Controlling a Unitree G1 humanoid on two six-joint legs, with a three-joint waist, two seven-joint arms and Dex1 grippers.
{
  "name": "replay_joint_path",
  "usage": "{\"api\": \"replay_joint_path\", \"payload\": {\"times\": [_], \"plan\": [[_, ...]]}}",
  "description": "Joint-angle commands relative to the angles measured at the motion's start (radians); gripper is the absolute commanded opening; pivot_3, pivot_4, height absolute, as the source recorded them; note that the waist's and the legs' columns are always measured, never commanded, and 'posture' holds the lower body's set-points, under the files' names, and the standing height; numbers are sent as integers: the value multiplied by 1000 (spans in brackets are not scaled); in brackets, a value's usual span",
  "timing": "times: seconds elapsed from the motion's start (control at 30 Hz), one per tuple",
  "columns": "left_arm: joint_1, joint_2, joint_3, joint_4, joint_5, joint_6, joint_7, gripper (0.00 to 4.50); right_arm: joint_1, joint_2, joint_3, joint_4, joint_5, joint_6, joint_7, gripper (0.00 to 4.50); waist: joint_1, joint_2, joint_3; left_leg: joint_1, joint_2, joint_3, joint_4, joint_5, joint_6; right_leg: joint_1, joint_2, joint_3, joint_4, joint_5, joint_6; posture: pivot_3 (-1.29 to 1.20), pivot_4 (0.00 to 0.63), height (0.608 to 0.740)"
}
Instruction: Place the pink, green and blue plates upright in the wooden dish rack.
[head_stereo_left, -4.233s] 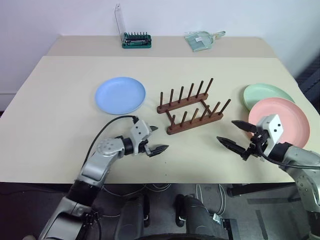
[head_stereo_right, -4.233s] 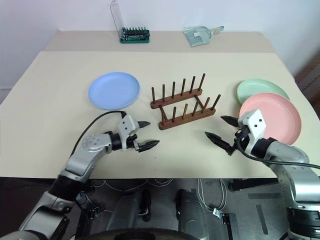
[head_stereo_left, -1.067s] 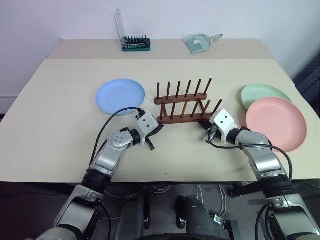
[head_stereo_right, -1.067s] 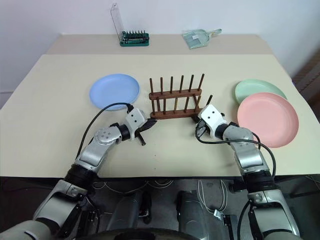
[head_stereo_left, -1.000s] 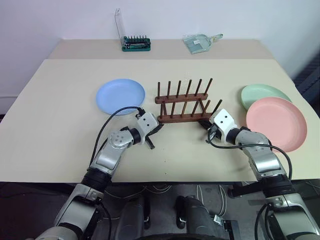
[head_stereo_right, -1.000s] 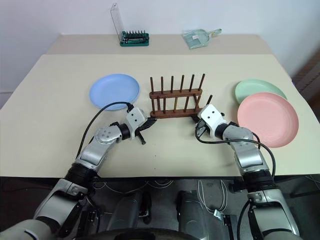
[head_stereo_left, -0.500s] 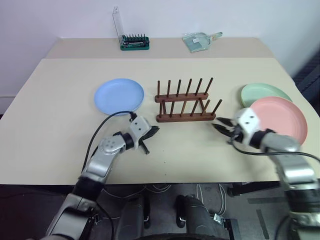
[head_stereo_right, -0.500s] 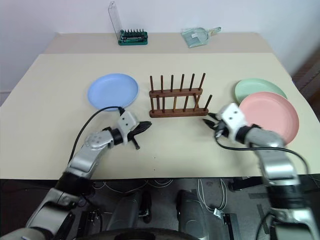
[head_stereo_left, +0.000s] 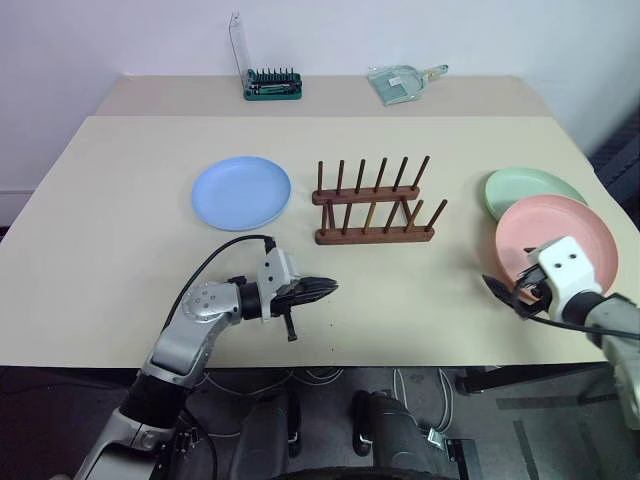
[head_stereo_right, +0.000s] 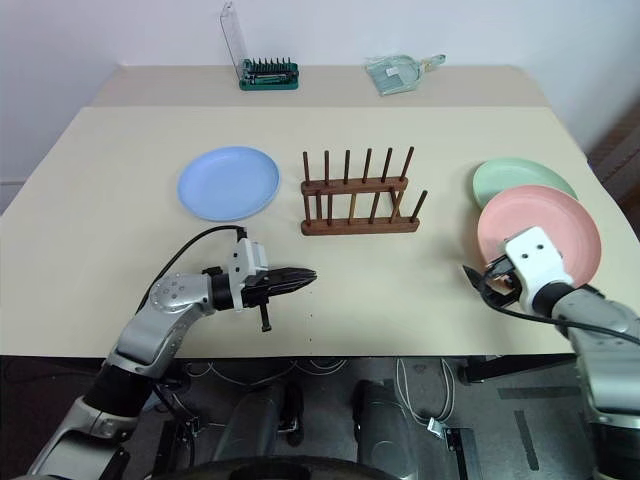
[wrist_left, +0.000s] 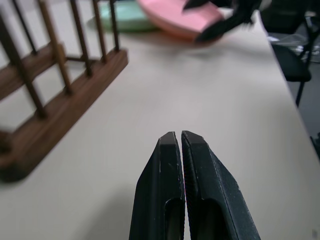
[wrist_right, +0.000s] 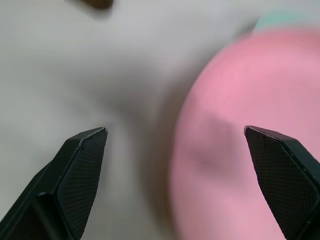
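Note:
The wooden dish rack (head_stereo_left: 372, 205) stands mid-table, its pegs bare. A blue plate (head_stereo_left: 241, 192) lies flat to its left. On the right a pink plate (head_stereo_left: 556, 232) lies flat, overlapping a green plate (head_stereo_left: 530, 188) behind it. My left gripper (head_stereo_left: 330, 288) is shut on nothing and points right, level, near the front edge and short of the rack (wrist_left: 55, 100). My right gripper (wrist_right: 173, 131) is open at the pink plate's (wrist_right: 240, 150) near-left rim, one finger over the table and the other over the plate.
At the back, on a second table, stand a green tray of screwdriver bits (head_stereo_left: 274, 82) with a clear lid and a clear scoop-like thing (head_stereo_left: 402, 82). Bare tabletop (head_stereo_left: 130, 240) stretches left of the blue plate and in front of the rack.
The rack, skewed four seconds ago, now stands square. Both grippers have pulled back from its ends. The right one swung right to the pink plate and stayed open; the left closed.

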Motion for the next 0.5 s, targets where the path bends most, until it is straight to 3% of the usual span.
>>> {"api": "replay_joint_path", "payload": {"times": [0.03, 0.13, 0.2, 0.27, 0.47, 0.5], "plan": [[-3, -6, -5, -26, -8, -12, -7, 117, -2, 17, 7, -2, -49, -21, -58, 4471, -3, 0, 0, 0, 0, 0, 0, 0, 0, 0, 0, 0, 0, 0, 0, 0, 150, 740], [0, -9, -5, -21, -10, -8, -6, 117, -11, 25, 37, 38, -107, -49, -115, 4471, -2, 0, 0, 1, 1, 0, 0, 0, 0, 0, 1, 0, 0, 0, 0, 0, 150, 740], [5, -9, -2, -22, -10, -14, -6, 117, -10, 31, 50, 58, -133, -58, -143, 3959, -2, 0, 0, 1, 0, 0, 0, 0, 0, 0, 0, 0, 0, 0, 0, 0, 150, 740], [9, -9, 0, -26, -9, -17, -6, 117, -10, 40, 53, 60, -135, -58, -153, 3171, 0, 0, 0, 1, 0, 0, 0, 0, 0, 0, 0, 0, 0, 0, 0, 0, 150, 740], [6, -19, -4, -25, -13, -18, -8, 117, -4, 53, 49, 27, -148, -41, -177, 126, 0, 0, 0, 0, 0, 0, 0, 0, 0, 0, 0, 0, -1, 0, 0, 0, 150, 740], [4, -22, -5, -23, -14, -18, -10, 117, 0, 55, 47, 17, -149, -37, -179, 51, 0, 0, 0, 0, 0, 0, 0, 0, 1, 0, 0, 0, -1, 0, 0, 0, 150, 740]]}}
